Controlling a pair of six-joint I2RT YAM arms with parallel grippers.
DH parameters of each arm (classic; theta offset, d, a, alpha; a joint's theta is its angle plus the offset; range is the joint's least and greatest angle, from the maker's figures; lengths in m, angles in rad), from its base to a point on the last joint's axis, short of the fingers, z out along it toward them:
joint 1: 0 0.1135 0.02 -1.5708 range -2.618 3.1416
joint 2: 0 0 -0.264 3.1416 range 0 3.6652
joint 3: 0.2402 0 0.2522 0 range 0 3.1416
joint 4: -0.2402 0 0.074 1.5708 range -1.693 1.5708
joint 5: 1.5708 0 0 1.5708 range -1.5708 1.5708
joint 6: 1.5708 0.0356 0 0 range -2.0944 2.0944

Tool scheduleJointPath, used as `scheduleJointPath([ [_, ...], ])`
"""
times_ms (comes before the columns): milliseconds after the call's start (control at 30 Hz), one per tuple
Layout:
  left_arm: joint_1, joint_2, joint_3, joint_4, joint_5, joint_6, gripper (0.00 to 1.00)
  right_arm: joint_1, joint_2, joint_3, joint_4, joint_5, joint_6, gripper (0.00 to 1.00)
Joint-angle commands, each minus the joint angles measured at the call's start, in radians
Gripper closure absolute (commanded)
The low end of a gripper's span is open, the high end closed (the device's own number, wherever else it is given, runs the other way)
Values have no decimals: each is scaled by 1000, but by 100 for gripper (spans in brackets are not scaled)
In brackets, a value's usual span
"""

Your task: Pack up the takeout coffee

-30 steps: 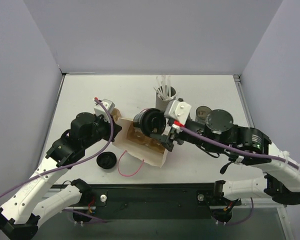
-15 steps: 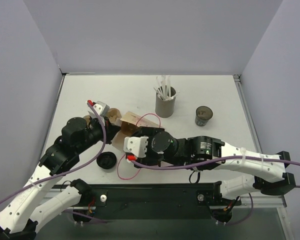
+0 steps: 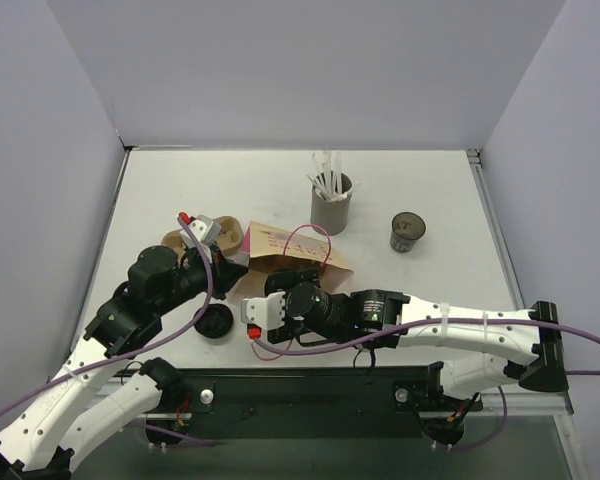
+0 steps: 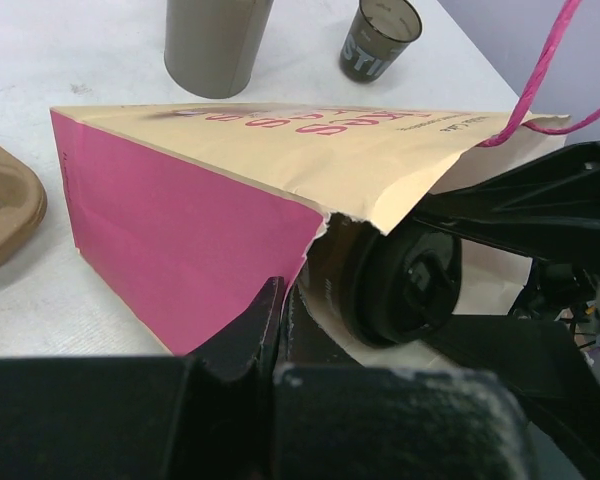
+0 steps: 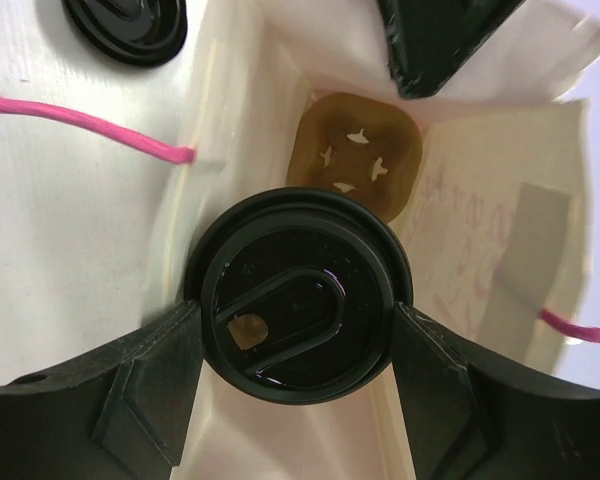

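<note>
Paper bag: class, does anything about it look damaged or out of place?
Yes. The paper bag is tilted rather than standing upright, and its cream edge by the mouth is ragged and torn where it meets the pink side panel.

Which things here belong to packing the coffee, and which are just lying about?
Job: lidded takeout coffee, held in right gripper; paper bag, gripped by left gripper; pulp carrier inside the bag.
Lying about: straw holder; loose black lid; unlidded dark cup; brown pulp tray.
</note>
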State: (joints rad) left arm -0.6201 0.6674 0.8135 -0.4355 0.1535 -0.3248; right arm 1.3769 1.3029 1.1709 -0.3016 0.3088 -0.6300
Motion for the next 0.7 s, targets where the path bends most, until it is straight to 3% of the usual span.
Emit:
scheduleJointPath([
  [0, -1, -14, 9, 40, 3, -23, 100, -48, -50, -72, 180, 9, -54, 55],
  [433, -1, -3, -11, 27, -12, -10, 100, -183, -39, -155, 254, -97, -128, 55],
  [667, -1, 1, -50, 43, -3, -5, 100, -256, -16, -122, 246, -191, -125, 55],
])
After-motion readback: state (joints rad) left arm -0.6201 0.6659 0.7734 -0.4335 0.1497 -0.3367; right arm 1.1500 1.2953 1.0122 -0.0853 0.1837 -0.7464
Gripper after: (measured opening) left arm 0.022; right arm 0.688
